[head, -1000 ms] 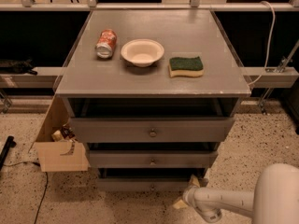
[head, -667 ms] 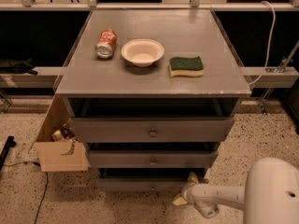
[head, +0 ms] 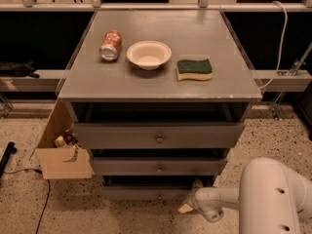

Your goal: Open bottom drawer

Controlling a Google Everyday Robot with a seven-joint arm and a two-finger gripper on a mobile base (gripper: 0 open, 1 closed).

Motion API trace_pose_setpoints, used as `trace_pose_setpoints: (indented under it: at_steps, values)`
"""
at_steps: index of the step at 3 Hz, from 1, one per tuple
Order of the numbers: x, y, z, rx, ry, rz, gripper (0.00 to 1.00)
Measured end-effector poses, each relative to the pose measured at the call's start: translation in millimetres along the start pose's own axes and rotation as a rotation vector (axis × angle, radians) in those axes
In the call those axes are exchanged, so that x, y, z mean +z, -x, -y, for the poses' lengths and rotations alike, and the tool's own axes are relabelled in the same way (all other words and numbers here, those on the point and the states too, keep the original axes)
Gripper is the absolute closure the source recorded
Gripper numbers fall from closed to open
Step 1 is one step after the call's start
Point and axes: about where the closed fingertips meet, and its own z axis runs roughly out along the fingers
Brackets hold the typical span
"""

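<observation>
The bottom drawer (head: 146, 193) is the lowest, narrowest grey front of three in the grey cabinet, with a tiny round knob (head: 159, 196) at its centre. It stands out only slightly from the cabinet. My gripper (head: 189, 199) is low at the drawer's right end, near the floor, on the end of my white arm (head: 219, 201). It sits to the right of the knob, close to the drawer front's right corner. I cannot tell whether it touches the drawer.
Above are the middle drawer (head: 158, 166) and the top drawer (head: 158, 135), both pulled out a little. On the cabinet top lie a soda can (head: 110, 45), a white bowl (head: 148, 54) and a green sponge (head: 194, 69). An open cardboard box (head: 61, 152) stands on the floor at the left.
My arm has shifted left, bringing the gripper nearer the bottom drawer's right end. The drawers have not visibly moved.
</observation>
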Motion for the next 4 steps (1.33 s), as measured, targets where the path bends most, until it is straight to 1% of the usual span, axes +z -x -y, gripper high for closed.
trace_pose_setpoints:
  at_steps: [1, 2, 4]
  values:
    - [0.0, 0.0, 0.0, 0.0, 0.0, 0.0, 0.0]
    - [0.0, 0.0, 0.0, 0.0, 0.0, 0.0, 0.17]
    - [0.0, 0.0, -0.1, 0.0, 0.0, 0.0, 0.61]
